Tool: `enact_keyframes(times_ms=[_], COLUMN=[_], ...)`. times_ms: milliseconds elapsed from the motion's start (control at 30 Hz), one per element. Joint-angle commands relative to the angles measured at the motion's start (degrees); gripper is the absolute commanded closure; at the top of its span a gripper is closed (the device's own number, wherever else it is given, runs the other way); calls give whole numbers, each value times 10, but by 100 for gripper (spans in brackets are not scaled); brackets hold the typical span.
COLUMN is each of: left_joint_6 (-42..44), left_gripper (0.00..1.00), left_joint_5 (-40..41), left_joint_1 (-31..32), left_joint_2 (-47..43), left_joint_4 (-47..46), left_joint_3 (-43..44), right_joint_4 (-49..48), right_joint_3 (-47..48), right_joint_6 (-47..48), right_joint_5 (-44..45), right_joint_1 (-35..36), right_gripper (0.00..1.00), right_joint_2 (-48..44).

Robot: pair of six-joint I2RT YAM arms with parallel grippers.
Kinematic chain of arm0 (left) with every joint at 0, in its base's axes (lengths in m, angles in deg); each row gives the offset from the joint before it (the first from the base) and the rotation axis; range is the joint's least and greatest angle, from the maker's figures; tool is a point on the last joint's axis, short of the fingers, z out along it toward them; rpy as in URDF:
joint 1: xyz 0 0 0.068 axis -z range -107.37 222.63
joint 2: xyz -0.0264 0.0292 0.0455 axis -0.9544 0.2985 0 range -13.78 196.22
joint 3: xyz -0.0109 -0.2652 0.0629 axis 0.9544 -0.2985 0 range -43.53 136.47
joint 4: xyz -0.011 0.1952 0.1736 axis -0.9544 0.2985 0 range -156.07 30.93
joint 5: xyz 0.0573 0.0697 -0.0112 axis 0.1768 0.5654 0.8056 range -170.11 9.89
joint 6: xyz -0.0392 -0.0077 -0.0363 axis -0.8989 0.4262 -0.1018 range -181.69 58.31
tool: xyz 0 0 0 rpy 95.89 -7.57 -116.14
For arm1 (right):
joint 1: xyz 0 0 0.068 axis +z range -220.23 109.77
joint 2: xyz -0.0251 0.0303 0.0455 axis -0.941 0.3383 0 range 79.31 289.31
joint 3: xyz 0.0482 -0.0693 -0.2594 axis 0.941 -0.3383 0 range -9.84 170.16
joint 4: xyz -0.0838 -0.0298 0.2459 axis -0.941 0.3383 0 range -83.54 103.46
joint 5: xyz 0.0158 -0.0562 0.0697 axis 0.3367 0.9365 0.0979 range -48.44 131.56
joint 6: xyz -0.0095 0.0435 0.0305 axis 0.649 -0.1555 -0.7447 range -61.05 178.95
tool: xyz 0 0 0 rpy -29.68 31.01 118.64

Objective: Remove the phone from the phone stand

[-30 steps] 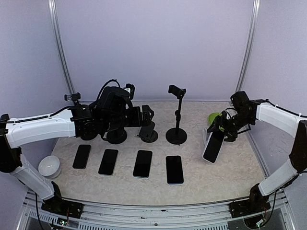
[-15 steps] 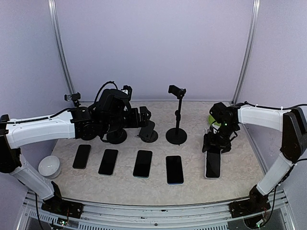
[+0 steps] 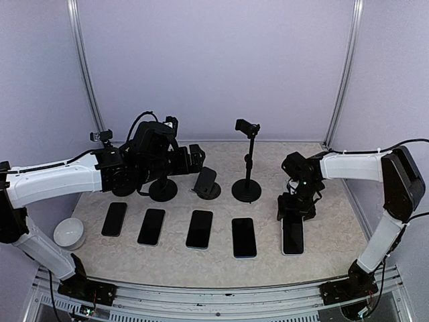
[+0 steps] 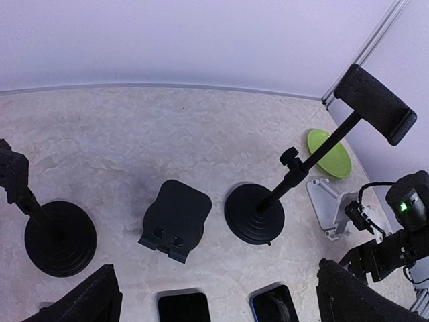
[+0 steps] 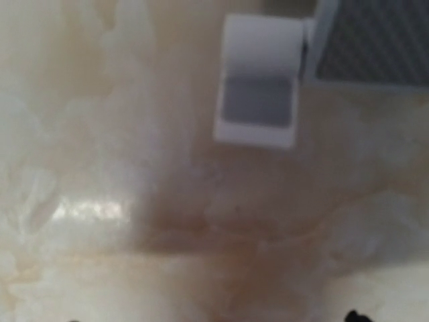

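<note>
The tall black phone stand (image 3: 247, 163) rises at the table's middle, and its clamp (image 4: 375, 104) holds nothing. The dark phone (image 3: 293, 236) lies flat on the table at the right end of a row of phones. My right gripper (image 3: 295, 204) points down at the phone's far end and is still closed on it. The right wrist view is a close blur of the marble top and shows no phone. My left gripper (image 4: 224, 298) hovers open above a low black stand (image 4: 175, 218), with nothing between its fingers (image 4: 94, 298).
Several other phones lie in the row (image 3: 200, 229). A third stand's round base (image 3: 163, 190) sits under the left arm. A green plate (image 3: 299, 163) and a silver bracket (image 4: 326, 208) lie behind the right gripper. A white bowl (image 3: 69, 233) sits at the left edge.
My right arm swung left and lowered the phone from a tilt in the air to flat on the table. My left arm drew back slightly to the left.
</note>
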Motion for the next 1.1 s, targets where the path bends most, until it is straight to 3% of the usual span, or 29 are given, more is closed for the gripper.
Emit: enact_keyframes(times_ms=[0, 333, 833, 1067], left_joint_6=[3, 12, 21, 35], left_gripper=[1, 1, 1, 1], left_joint_5=[9, 12, 11, 10], left_joint_1=[-6, -12, -24, -30], left_joint_2=[-23, -29, -29, -31], left_joint_4=[0, 14, 67, 94], left_joint_3=[-8, -2, 31, 58], right_joint_4=[-25, -36, -36, -45], right_joint_3=[-3, -1, 24, 66], right_joint_6=[-22, -25, 2, 44], right_joint_5=[9, 6, 4, -12], right_joint_1=[7, 7, 6, 5], right_gripper=[54, 35, 1, 0], right_joint_2=[17, 26, -31, -109])
